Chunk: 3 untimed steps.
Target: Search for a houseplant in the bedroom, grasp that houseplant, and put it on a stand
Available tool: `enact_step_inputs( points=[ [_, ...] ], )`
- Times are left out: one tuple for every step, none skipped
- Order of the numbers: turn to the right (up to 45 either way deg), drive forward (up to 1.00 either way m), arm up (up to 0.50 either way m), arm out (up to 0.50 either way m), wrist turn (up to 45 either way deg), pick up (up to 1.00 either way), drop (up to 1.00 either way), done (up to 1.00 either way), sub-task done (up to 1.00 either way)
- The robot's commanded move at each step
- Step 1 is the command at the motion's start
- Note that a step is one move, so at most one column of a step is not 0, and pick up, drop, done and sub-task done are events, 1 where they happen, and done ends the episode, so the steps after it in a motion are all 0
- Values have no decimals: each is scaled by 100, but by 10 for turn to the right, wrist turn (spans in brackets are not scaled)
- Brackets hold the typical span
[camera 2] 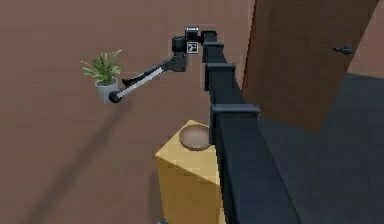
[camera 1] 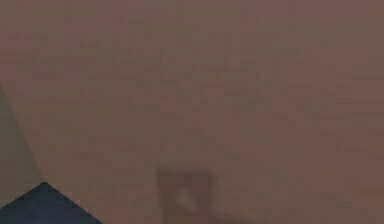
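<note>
Facing plain reddish-brown wall (camera 1: pixel 200 90) at close range. Black square-bar arm (camera 2: pixel 235 130) reaches over the yellow box-shaped stand (camera 2: pixel 180 180), past its top edge. Green leafy houseplant in a white pot (camera 2: pixel 104 75) hangs at the gripper (camera 2: pixel 120 95), clear of every surface, so I judge it held and ready for placing. I cannot tell the jaw state.

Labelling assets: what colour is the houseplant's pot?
White. The houseplant's pot shows best in the arm side view.
</note>
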Motion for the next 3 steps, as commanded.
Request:
enact_step_inputs(
  points=[
    [0, 0, 0, -10, 0, 0, 0, 0, 0],
    [0, 0, 0, 0, -450, 0, 0, 0, 0],
    [0, 0, 0, -38, 0, 0, 0, 0, 0]
  ],
)
